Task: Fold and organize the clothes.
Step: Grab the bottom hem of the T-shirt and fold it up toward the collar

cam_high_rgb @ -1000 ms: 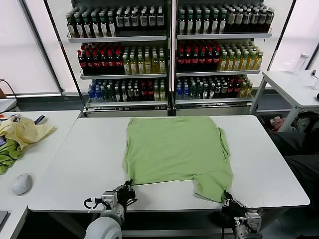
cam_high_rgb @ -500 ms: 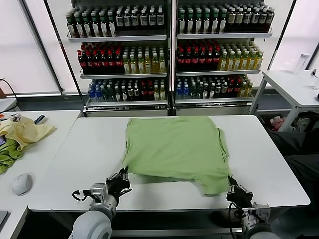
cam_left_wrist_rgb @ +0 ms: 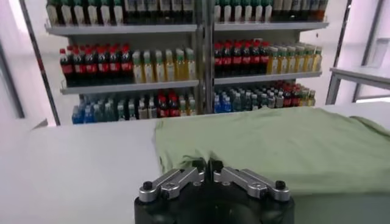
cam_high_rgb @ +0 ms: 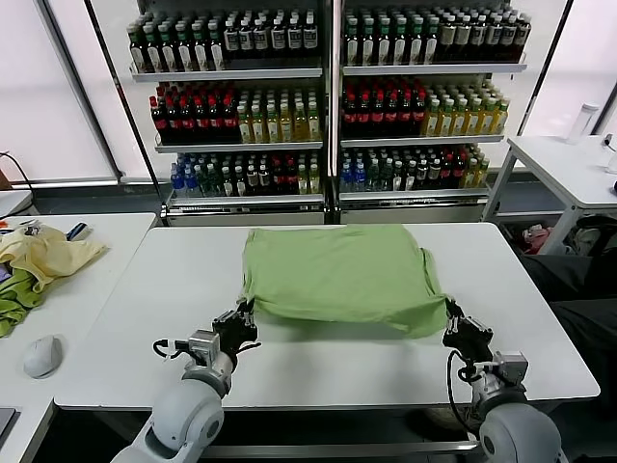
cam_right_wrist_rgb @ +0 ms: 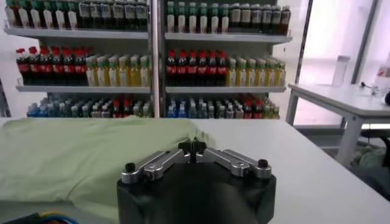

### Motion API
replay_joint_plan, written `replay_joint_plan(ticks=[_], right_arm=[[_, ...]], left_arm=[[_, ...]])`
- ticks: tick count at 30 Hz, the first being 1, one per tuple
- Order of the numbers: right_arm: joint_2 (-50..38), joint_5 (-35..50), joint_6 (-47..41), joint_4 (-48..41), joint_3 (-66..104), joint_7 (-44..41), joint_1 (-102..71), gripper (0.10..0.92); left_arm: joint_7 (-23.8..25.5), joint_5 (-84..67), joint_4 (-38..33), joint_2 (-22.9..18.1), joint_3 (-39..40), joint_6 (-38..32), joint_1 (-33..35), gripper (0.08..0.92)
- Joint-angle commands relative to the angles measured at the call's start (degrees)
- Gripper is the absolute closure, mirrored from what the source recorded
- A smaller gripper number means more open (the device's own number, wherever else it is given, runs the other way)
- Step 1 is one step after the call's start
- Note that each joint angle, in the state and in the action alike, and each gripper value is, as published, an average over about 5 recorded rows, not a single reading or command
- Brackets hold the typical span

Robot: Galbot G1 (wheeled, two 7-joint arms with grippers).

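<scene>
The light green shirt (cam_high_rgb: 342, 275) lies on the white table (cam_high_rgb: 318, 362), plain side up, with its near edge lifted off the surface and carried toward the far side. My left gripper (cam_high_rgb: 245, 314) is shut on the shirt's near left corner. My right gripper (cam_high_rgb: 450, 317) is shut on its near right corner. In the left wrist view the left gripper (cam_left_wrist_rgb: 206, 165) pinches the shirt (cam_left_wrist_rgb: 286, 149). In the right wrist view the right gripper (cam_right_wrist_rgb: 194, 146) pinches the shirt (cam_right_wrist_rgb: 79, 158). The collar and printed motif are hidden.
A drinks fridge (cam_high_rgb: 328, 96) full of bottles stands behind the table. A side table on the left holds a pale yellow garment (cam_high_rgb: 43, 256), a darker green cloth (cam_high_rgb: 14, 301) and a computer mouse (cam_high_rgb: 42, 356). Another white table (cam_high_rgb: 569, 164) stands at the far right.
Both grippers have moved away from the table's near edge, carrying the shirt's near hem up and toward the far side. The shirt's visible length has shrunk.
</scene>
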Motion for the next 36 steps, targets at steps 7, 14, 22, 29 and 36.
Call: replay_joint_plan(ticks=[7, 14, 22, 29, 36], right_arm=[[-1.6, -1.4, 0.9, -14.2, -5.8, -0.4, 14.9, 0.909], [-0.3, -4.4, 1.2, -17.8, -9.1, -1.1, 17.7, 0.909], [1.0, -8.2, 0.2, -19.7, -11.0, -2.6, 18.0, 0.888], [1.1, -8.9, 0.6, -17.3, -9.7, -4.0, 15.0, 0.706], [0.7, -5.8, -1.3, -13.8, -6.5, -2.0, 10.1, 0.507]], left_arm=[[1.5, 17.1, 19.3, -0.6, 7.0, -0.8, -13.0, 0.884], [2.9, 21.0, 21.7, -1.4, 8.8, 0.0, -13.4, 0.884], [1.0, 21.8, 22.4, -2.5, 8.4, 0.2, -12.7, 0.826], [-0.4, 21.1, 18.9, -1.4, 6.4, 0.8, -10.4, 0.625], [-0.5, 10.1, 15.6, 1.3, 4.9, 2.7, -8.8, 0.426]])
